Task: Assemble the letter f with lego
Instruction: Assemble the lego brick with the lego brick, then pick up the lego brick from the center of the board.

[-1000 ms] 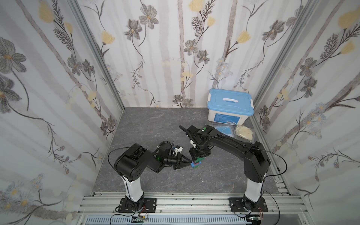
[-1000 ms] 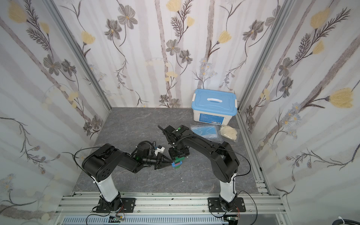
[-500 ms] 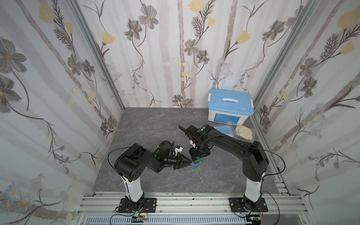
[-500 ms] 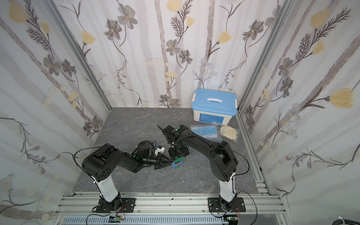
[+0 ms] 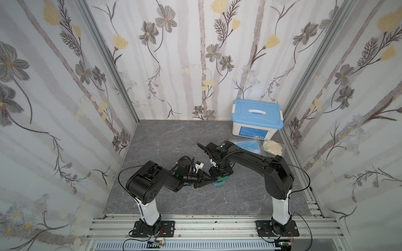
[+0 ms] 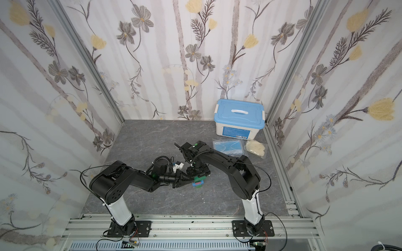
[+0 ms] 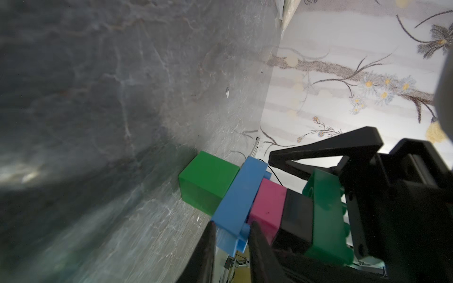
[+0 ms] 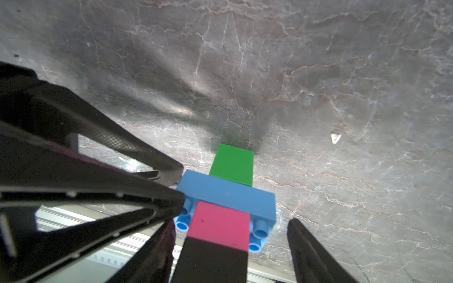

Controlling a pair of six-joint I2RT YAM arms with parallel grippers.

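The letter f [image 5: 219,182] [image 6: 198,182] stands upright on the grey table as one lego column. From the table up it is a green brick [image 7: 206,181], a blue crossbar [image 7: 241,196], a pink brick [image 7: 268,203], a black brick [image 7: 297,215] and a green bar [image 7: 326,215]. My left gripper [image 7: 231,235] reaches in from the side and is shut on one end of the blue crossbar [image 8: 228,196]. My right gripper [image 8: 230,223] hangs over the column, shut on the ends of the green bar. Its fingers [image 8: 306,245] straddle the black brick [image 8: 210,262], with a clear gap on one side.
A white box with a blue lid [image 5: 256,118] sits in the back right corner. In front of it lie a packet of blue masks [image 5: 248,144] and a bag of pale material [image 5: 273,146]. Flowered walls close three sides, and an aluminium rail [image 5: 206,226] runs along the front.
The right arm has shifted slightly above the column. The left arm and the bricks have stayed where they were.
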